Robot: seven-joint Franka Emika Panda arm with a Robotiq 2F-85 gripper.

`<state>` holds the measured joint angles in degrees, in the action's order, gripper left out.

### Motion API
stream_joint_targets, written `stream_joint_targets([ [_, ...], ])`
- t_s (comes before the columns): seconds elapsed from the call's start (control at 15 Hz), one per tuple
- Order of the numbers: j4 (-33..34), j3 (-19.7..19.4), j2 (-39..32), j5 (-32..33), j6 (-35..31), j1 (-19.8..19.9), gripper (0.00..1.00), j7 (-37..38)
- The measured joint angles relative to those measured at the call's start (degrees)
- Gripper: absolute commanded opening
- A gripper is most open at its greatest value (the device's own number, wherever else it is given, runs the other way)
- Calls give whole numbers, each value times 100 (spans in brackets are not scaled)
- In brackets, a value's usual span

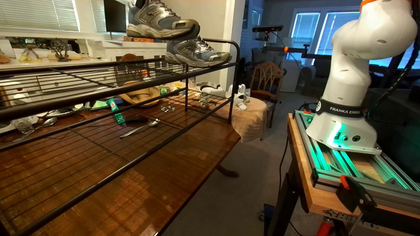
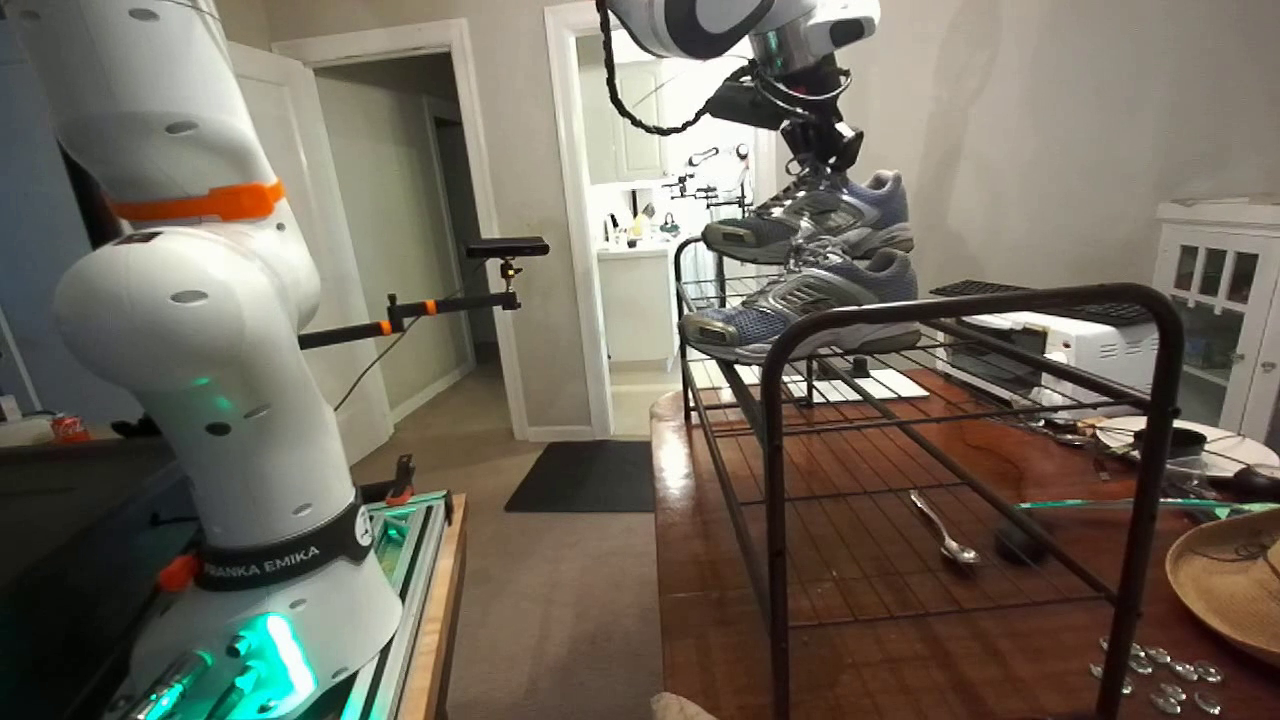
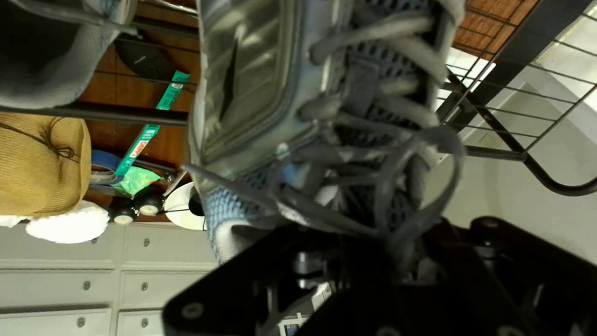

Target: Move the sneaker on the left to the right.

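A silvery-grey sneaker hangs above the black wire rack's top shelf, roughly level, with a gap under its sole. It also shows in an exterior view and fills the middle of the wrist view. My gripper is above it, shut on its laces near the ankle opening. In the wrist view the lace loops run in between the dark fingers; the fingertips themselves are hard to make out. The matching sneaker rests on the top shelf at the rack's end, also seen in an exterior view and partly in the wrist view.
The rack has raised end rails and stands on a wooden table. A spoon, a straw hat, glass beads and a white toaster oven are on the table. A camera on an arm stands beyond.
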<state>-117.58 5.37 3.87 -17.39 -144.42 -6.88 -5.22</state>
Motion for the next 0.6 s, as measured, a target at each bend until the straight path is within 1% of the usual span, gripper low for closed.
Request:
stream_joint_targets([
  [0.4,339,-120,389,37,882,64,3,14],
  [0.6,365,-219,638,253,1232,134,3,14],
])
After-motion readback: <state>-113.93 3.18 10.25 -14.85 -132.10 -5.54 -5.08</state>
